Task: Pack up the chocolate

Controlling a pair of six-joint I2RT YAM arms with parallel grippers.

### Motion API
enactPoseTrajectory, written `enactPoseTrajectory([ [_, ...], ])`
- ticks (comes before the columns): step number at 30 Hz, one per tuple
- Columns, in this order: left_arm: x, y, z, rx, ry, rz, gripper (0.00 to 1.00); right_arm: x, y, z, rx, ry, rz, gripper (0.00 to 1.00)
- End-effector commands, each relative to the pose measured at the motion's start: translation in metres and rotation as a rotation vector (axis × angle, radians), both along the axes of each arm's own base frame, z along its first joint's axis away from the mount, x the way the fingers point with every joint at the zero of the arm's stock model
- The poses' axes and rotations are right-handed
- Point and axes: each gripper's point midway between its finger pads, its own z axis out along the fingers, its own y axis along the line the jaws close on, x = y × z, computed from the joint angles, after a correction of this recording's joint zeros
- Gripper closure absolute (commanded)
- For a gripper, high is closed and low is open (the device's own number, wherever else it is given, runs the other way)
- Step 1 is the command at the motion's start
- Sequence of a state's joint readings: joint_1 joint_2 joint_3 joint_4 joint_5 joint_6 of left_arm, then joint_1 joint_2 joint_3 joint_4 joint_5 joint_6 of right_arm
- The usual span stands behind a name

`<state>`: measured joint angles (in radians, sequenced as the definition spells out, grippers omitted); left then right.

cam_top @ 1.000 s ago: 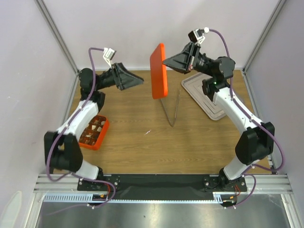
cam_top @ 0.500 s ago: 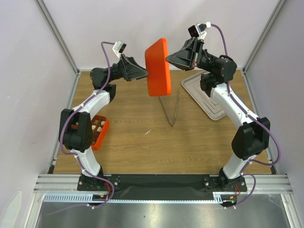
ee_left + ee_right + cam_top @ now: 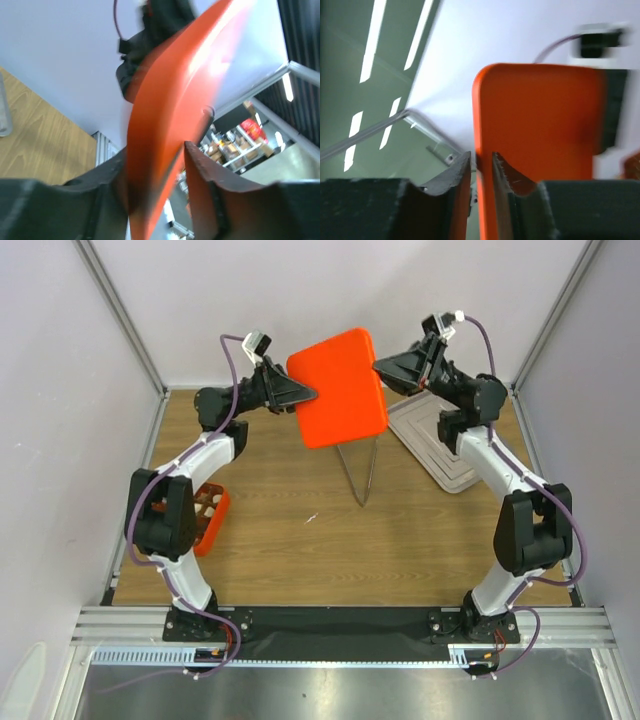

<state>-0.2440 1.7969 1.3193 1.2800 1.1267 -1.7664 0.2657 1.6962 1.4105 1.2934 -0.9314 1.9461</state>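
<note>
Above the wooden table point(image 3: 300, 550), a flat orange plastic lid with rounded corners point(image 3: 338, 388) hangs raised between my two grippers.
My left gripper point(image 3: 312, 397) is closing around the lid's left edge. My right gripper point(image 3: 378, 366) has the opposite edge between its narrowly parted fingers, and I cannot tell whether they press on it. A pale grey plastic tray point(image 3: 425, 440) lies on the table just below my right gripper. An orange gridded box point(image 3: 218, 528) sits well below my left gripper, beside that arm and partly hidden by it. Thin metal tongs point(image 3: 352, 478) lie under the lid, between both grippers. The chocolate point(image 3: 203, 508), small dark brown pieces, sits in the box's compartments, well apart from either gripper.
</note>
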Motion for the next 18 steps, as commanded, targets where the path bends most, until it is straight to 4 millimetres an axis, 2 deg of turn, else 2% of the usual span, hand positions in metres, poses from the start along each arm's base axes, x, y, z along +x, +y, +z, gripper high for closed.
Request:
enactPoseTrajectory([
  [1, -0.056, 0.015, 0.055, -0.147, -0.337, 0.018, 0.55, 0.027, -0.004, -0.059, -0.169, 0.083, -0.062, 0.68],
  [2, -0.051, 0.016, 0.05, -0.128, -0.303, 0.035, 0.57, 0.033, -0.007, -0.07, -0.206, 0.102, -0.083, 0.63],
  [3, -0.049, 0.017, 0.048, -0.12, -0.298, 0.045, 0.62, 0.036, -0.006, -0.081, -0.253, 0.045, -0.119, 0.59],
  [4, -0.05, 0.02, 0.051, -0.114, -0.302, 0.06, 0.67, 0.041, -0.005, -0.093, -0.297, 0.107, -0.123, 0.55],
  [5, -0.042, 0.019, 0.043, -0.087, -0.262, 0.078, 0.72, 0.043, -0.004, -0.098, -0.316, 0.11, -0.133, 0.55],
  [6, -0.04, 0.019, 0.041, -0.078, -0.252, 0.087, 0.83, 0.044, -0.002, -0.108, -0.34, 0.114, -0.14, 0.53],
  [9, -0.033, 0.019, 0.034, -0.056, -0.218, 0.115, 0.95, 0.046, -0.002, -0.121, -0.354, 0.132, -0.147, 0.49],
  [12, -0.027, 0.02, 0.027, -0.041, -0.176, 0.134, 0.99, 0.05, -0.002, -0.137, -0.38, 0.156, -0.155, 0.43],
  [16, -0.018, 0.026, 0.024, -0.023, -0.165, 0.196, 1.0, 0.045, 0.0, -0.155, -0.385, 0.183, -0.157, 0.34],
  [18, -0.011, 0.031, 0.024, -0.019, -0.138, 0.246, 1.0, 0.042, 0.002, -0.157, -0.379, 0.18, -0.164, 0.32],
])
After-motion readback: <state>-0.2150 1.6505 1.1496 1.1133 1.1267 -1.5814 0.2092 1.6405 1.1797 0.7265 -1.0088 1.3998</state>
